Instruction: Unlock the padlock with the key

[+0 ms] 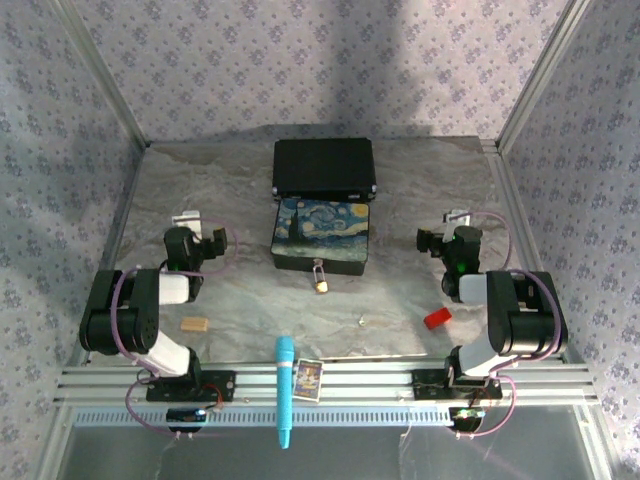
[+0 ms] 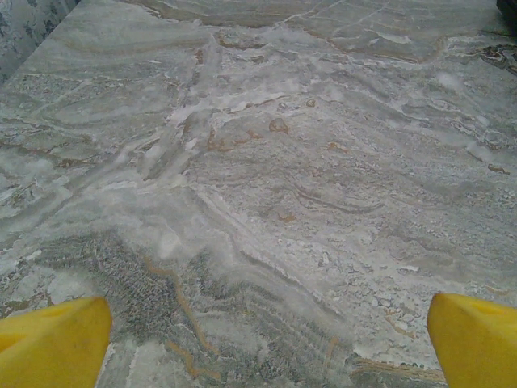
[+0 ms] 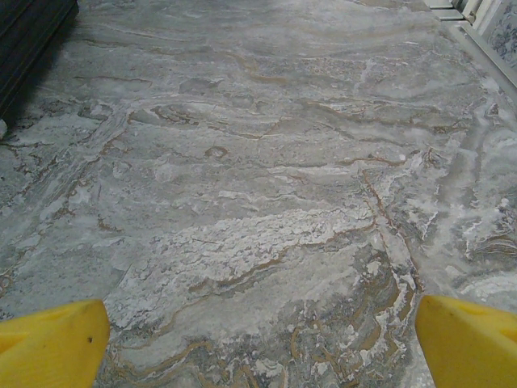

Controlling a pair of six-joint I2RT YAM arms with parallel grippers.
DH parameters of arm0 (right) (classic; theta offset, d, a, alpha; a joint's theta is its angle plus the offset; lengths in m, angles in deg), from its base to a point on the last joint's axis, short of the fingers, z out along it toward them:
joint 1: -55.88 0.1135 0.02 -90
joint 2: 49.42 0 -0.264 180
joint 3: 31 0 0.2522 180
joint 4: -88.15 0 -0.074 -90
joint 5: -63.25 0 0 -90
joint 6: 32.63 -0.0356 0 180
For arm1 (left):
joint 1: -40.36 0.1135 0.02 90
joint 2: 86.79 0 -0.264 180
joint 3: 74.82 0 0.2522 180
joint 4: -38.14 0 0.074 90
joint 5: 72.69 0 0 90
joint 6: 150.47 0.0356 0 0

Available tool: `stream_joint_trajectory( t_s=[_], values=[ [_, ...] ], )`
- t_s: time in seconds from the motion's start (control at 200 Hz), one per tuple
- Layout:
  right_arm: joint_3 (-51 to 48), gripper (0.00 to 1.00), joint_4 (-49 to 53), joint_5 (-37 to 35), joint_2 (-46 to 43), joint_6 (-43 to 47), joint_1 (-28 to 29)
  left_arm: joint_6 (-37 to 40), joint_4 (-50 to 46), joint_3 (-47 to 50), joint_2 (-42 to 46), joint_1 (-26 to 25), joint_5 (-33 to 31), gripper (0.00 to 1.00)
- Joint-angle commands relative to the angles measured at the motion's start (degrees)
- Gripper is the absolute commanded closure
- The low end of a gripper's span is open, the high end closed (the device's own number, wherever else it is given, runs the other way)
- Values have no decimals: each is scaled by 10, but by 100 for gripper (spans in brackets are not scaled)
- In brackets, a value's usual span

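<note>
The marbled table [image 1: 250,190] carries a black case [image 1: 323,167] at the far middle. Just in front of it sits a painted box [image 1: 321,235] with a swirling night-sky lid.

Both arms are folded back on either side of the box. The left claw [image 2: 266,339] and right claw [image 3: 262,339] each hang over bare table with their yellow tips wide apart, holding nothing.

A teal marker [image 1: 285,390] and a small printed card box [image 1: 308,380] lie on the near rail. The print on the card box is too small to read, and no other brand or writing is legible. A tan block [image 1: 194,324] lies near the left arm and a red block [image 1: 437,318] near the right.

The padlock [image 1: 320,280] hangs at the front of the painted box. Its long axis points toward the near edge, shackle up against the box.

The key [image 1: 361,321] is a mere glint on the table, near-right of the padlock and between it and the red block. Its long axis is too small to tell. It lies closer to the right arm, which would have to swing inward and back toward the near edge to reach it.
</note>
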Motion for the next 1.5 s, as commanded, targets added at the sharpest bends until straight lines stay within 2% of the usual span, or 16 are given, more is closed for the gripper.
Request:
stream_joint_trajectory(
  t_s=[0.0,0.945,1.049,1.149,1.339,1.404,1.494],
  values=[
    [12,1,-10,2,7,10,-3,7,21,-13,-5,4,4,0],
    [10,1,-11,3,4,9,-4,6,22,-11,-4,4,7,0],
    [18,1,22,0,-21,7,-5,14,16,-8,13,4,25,0],
    [19,1,61,1,-70,9,-4,15,-18,-4,64,1,19,0],
    [62,1,240,4,-190,-27,-4,-9,-136,-21,194,-3,20,0],
    [79,1,295,20,-229,-42,-4,-54,-179,-34,237,-5,28,0],
    [103,1,376,22,-275,-104,-6,-200,-271,-66,286,-4,24,0]
  ],
)
